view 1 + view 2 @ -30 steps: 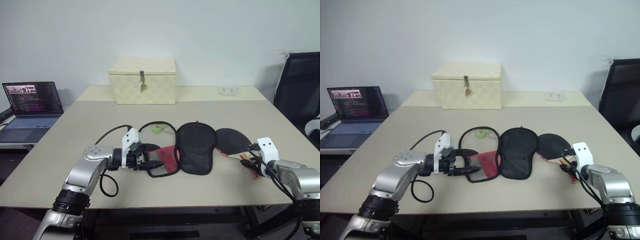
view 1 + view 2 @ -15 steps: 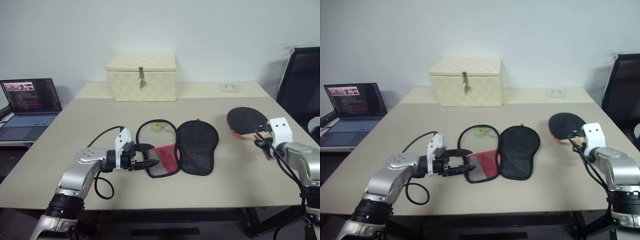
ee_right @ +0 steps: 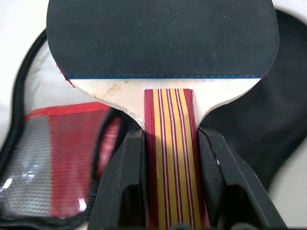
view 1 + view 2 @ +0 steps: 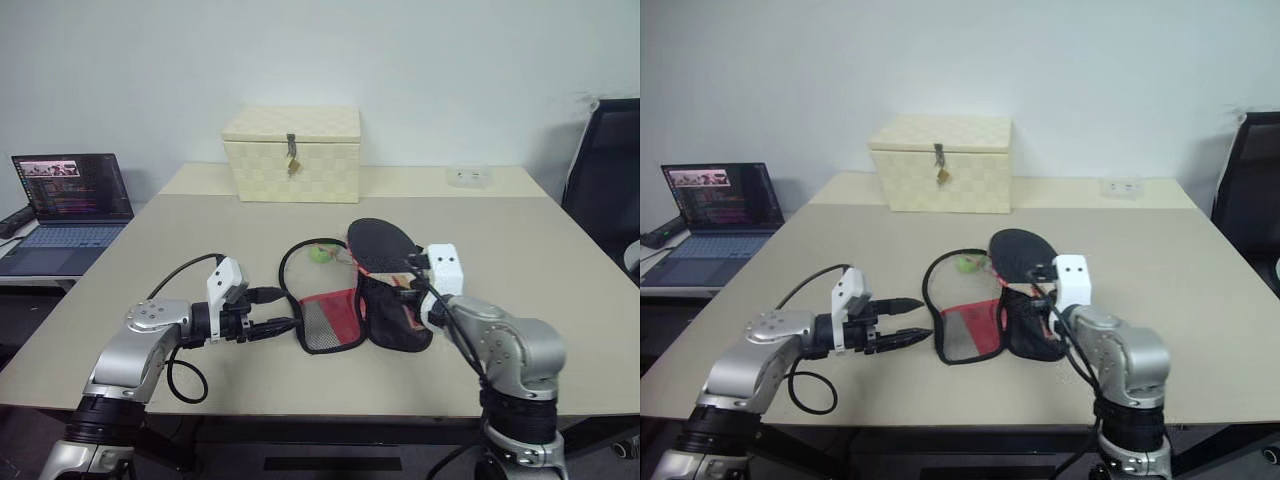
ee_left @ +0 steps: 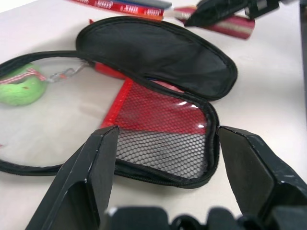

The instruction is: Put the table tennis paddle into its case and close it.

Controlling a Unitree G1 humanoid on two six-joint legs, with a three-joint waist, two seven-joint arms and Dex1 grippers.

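**Paddle held above the open case**

The right gripper (image 3: 168, 158) clamps the striped handle of the table tennis paddle (image 4: 380, 243), holding it over the unzipped case (image 4: 340, 300) at mid-table (image 4: 200, 240). The left gripper (image 4: 285, 310), fingers spread and holding nothing, sits just left of the case's mesh pocket.

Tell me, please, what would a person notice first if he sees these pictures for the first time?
Most striking is the table tennis paddle, gripped by its striped handle in the right gripper and held above the open case at the table's middle. The left gripper, fingers spread, sits at the case's mesh edge. Behind stands a cream latched box.
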